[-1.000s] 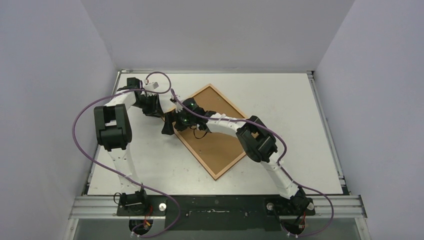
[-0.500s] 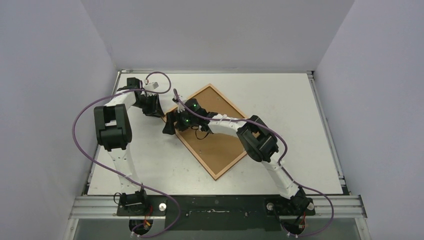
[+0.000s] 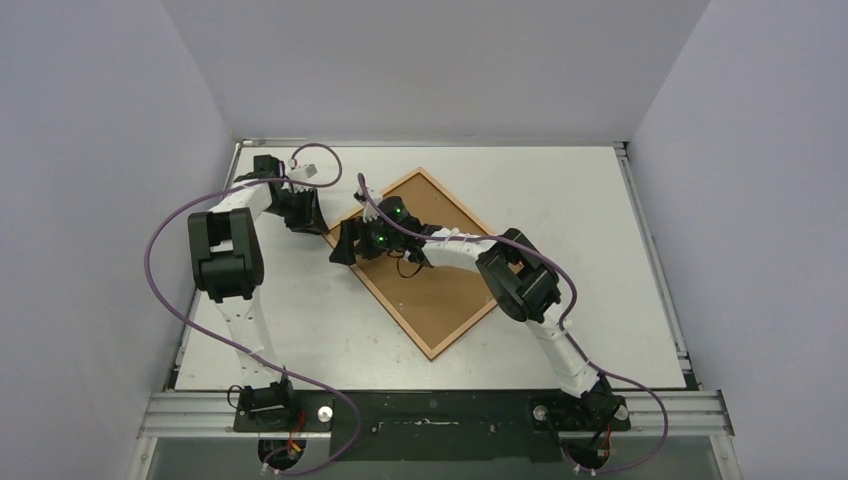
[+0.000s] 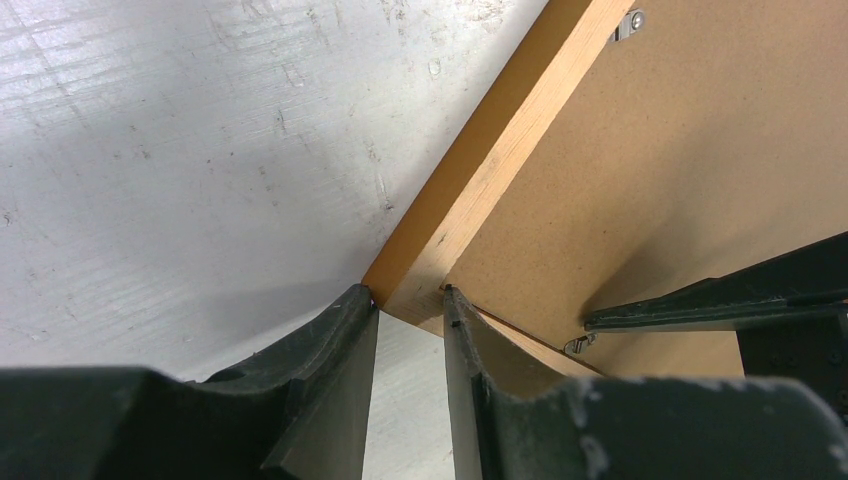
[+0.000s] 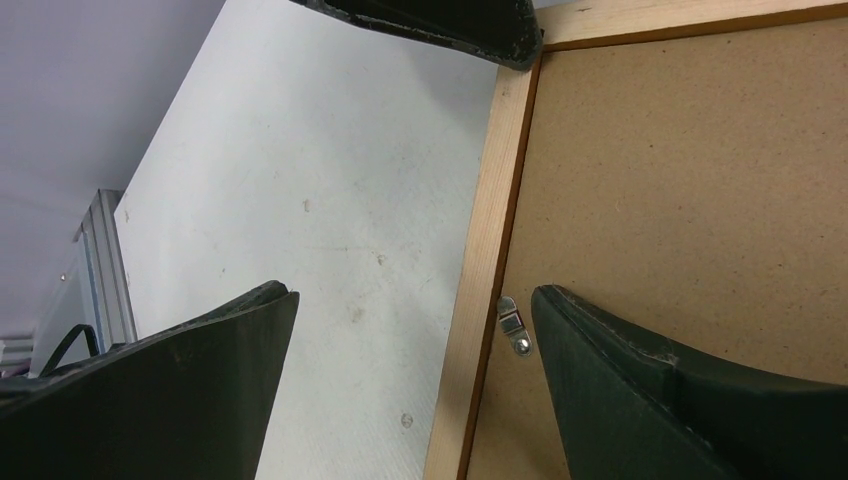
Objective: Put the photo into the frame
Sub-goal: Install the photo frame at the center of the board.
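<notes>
Left pincer (image 4: 406, 292): I am holding it nearly closed on the left corner of the frame (image 4: 490, 170), with one fingertip at each side of the corner. This is seemingly to pin the frame while my other arm works.

The frame is lying face down and skewed on the table (image 4: 180, 150), between my two arms, with the brown backing sheet (image 4: 650, 180) facing up.

Right pincer (image 5: 410, 292): I am hanging it wide open over the frame's left rail, gripping nothing. One finger is above bare table and the other above the backing, with a small metal turn clip (image 5: 511, 325) between them, likely my next target.

The photo is not showing anywhere. It may be lying under the backing; I cannot tell.

The top view is giving only the layout, since my arms are covering both tips. The wrist views are giving the corner contact and the clip.
</notes>
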Controlling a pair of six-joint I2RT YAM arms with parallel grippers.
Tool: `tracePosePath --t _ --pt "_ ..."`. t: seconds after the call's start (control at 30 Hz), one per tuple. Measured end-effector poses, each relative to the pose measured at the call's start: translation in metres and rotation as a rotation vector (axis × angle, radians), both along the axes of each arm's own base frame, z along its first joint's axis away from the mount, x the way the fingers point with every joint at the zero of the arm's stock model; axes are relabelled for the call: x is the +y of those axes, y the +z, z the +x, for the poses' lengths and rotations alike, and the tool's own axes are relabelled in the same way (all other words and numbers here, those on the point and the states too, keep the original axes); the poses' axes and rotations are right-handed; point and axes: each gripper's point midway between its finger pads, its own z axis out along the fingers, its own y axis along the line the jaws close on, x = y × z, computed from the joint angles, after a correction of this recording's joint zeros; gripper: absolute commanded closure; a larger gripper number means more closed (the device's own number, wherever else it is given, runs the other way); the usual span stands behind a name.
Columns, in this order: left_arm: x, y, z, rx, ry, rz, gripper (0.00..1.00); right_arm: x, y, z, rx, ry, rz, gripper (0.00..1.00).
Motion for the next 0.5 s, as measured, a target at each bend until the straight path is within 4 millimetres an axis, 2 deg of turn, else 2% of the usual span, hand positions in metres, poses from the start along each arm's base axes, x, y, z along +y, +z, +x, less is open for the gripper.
tracePosePath --t 0.5 --pt "0.000 0.000 0.000 0.006 0.014 -0.004 0.73 -0.007 -0.001 -0.010 0.011 0.007 -0.009 0.09"
